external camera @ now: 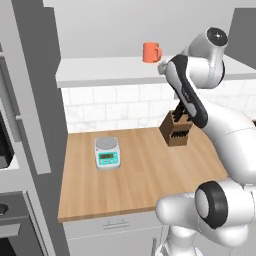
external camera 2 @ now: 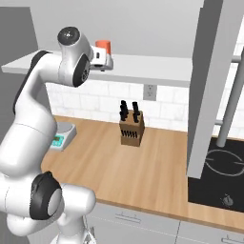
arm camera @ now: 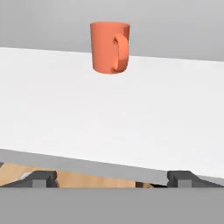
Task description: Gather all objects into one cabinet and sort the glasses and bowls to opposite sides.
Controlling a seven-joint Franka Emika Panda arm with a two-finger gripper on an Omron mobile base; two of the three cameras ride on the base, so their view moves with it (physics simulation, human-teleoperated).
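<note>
- Mug [arm camera: 110, 47]: orange-red, upright on the pale shelf [arm camera: 109, 113], well back from its front edge, near the rear wall. Long axis vertical, mouth up. From the hand it stands dead ahead, with the handle on its near face, a little to the right of centre; from the left base camera the handle sticks out to the mug's right.
- Gripper [arm camera: 111, 178]: raised to shelf height at the shelf's front edge, aimed at the mug and well apart from it. Jaws spread wide, nothing between them, touching nothing.
- Shelf: otherwise bare in what can be seen; no door or cabinet wall can be made out around it from here.
- Counter [external camera: 140, 175]: wood top below the shelf, carrying a scale [external camera: 107, 152] and a knife block [external camera: 177, 130], neither part of the job.
- Progress, as I judge it: early. The mug is untouched and not yet gathered; the other cups and the bowl cannot be checked from here, so sorting to opposite sides looks undone.
- Next move, as a guess: reach forward over the shelf, jaws straddling the mug's body.
</note>
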